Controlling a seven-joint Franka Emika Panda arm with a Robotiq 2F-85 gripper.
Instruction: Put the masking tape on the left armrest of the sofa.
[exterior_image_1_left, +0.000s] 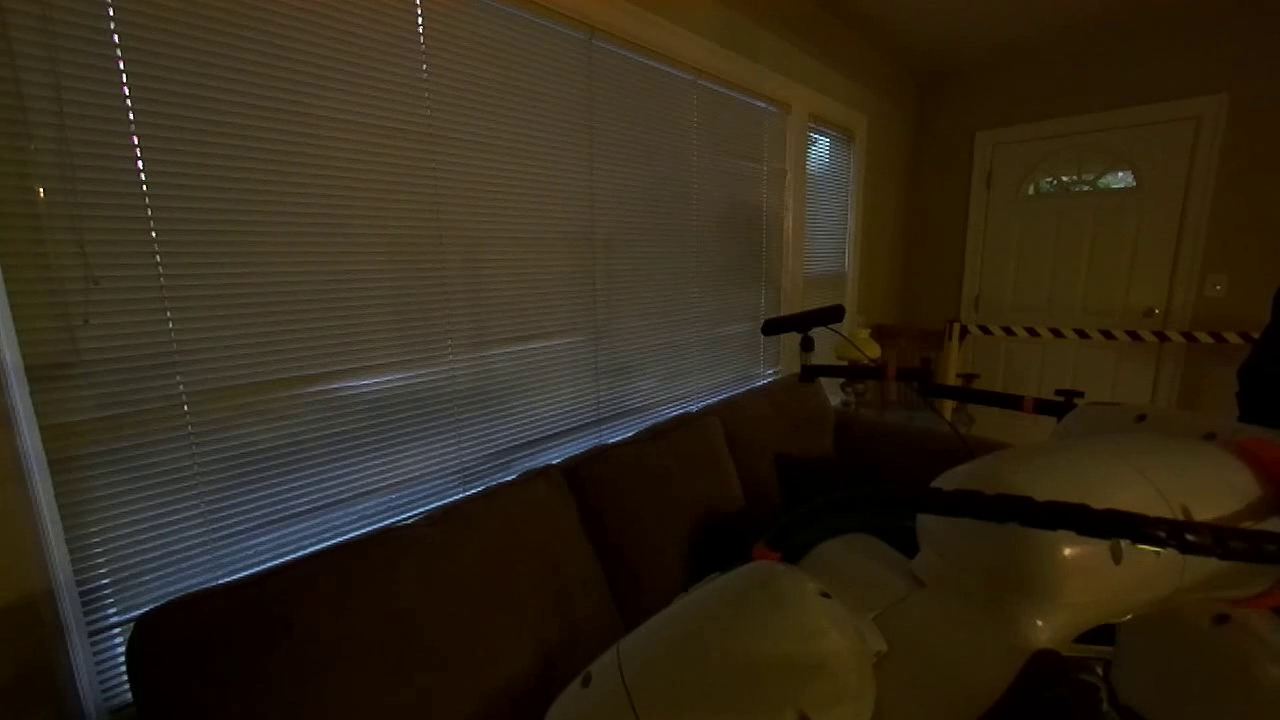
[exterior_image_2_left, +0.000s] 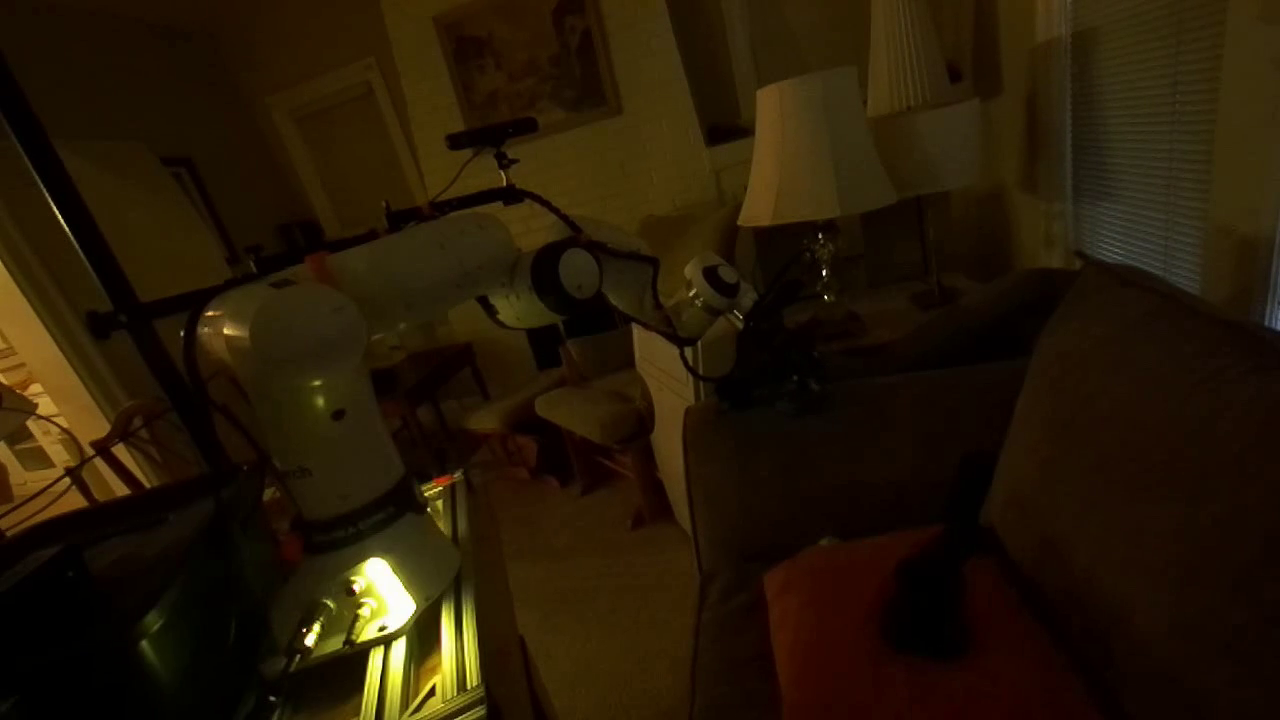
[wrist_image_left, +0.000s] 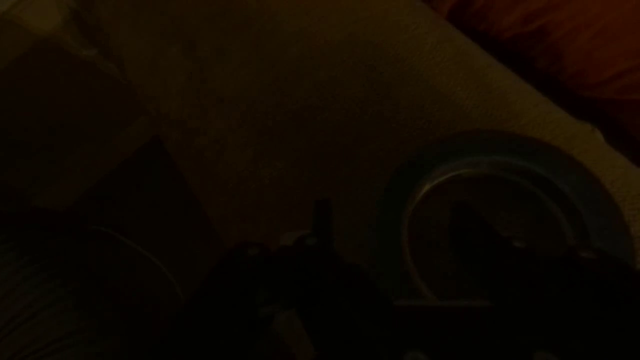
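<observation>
So the masking tape (wrist_image_left: 480, 144) lay flat on the armrest (wrist_image_left: 310, 100) of the sofa (exterior_image_2_left: 1150, 430), hole facing up at me (it was a ring, so its axis ran through there). My gripper (wrist_image_left: 391, 202) had its fingers (wrist_image_left: 322, 217) spread apart, one over the hole, one outside the roll. An orange cushion (wrist_image_left: 575, 45) sat past the armrest's edge.

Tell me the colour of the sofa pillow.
The pillow looks orange-red, showing best in an exterior view.

Masking tape (wrist_image_left: 485, 144) on the armrest (exterior_image_2_left: 870, 430)
</observation>
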